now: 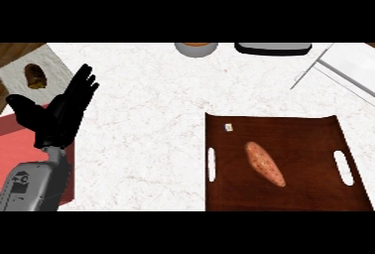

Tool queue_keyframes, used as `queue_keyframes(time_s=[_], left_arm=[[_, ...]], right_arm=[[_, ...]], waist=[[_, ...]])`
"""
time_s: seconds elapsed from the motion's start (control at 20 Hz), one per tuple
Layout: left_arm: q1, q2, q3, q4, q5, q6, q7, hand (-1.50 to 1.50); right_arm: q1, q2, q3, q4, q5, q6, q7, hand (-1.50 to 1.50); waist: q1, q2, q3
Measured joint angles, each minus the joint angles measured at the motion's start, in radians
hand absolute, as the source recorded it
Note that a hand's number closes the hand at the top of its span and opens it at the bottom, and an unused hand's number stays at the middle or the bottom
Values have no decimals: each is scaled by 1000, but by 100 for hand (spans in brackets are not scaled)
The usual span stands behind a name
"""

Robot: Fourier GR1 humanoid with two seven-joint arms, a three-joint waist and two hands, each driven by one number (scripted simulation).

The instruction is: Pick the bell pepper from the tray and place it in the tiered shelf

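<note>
Bell pepper is the task's named object, yet the only item lying on the dark brown tray (293, 149) at lower right of the frame is an elongated orange-brown vegetable (264, 163), which resembles a sweet potato more than a pepper; it lies diagonally near the tray's middle, between the two white handle slots, apart from a small pale tag (229, 127) near the tray's upper left corner. No hand touches it, so the picking step appears not yet begun. The left hand (62, 106) shows at middle left of the frame, above the white bench (147, 124), its fingers (82, 82) straight and spread upward, holding and touching nothing; it reads as resting. The right hand appears nowhere in the view. Thin grey rails (315, 67) at upper right may belong to the tiered shelf, though too little shows to be sure. The next move, by judgement, calls for a hand to come over the tray, align with the vegetable's long diagonal axis and close across its narrow width. A grey bowl (195, 48) and a dark object (273, 47) sit at the top edge; a brown item (34, 76) lies on a pale board at upper left.
</note>
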Motion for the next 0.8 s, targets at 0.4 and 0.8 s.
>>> queue_keyframes(time_s=[0.4,0.8], left_arm=[[-2,11,15,2,7,-12,-2,0],[10,17,32,7,18,-19,-10,0]], right_arm=[[-7,-114,0,111,3,258,23,-150],[38,-224,-32,158,-27,369,73,-150]], waist=[[-2,3,2],[-18,4,7]])
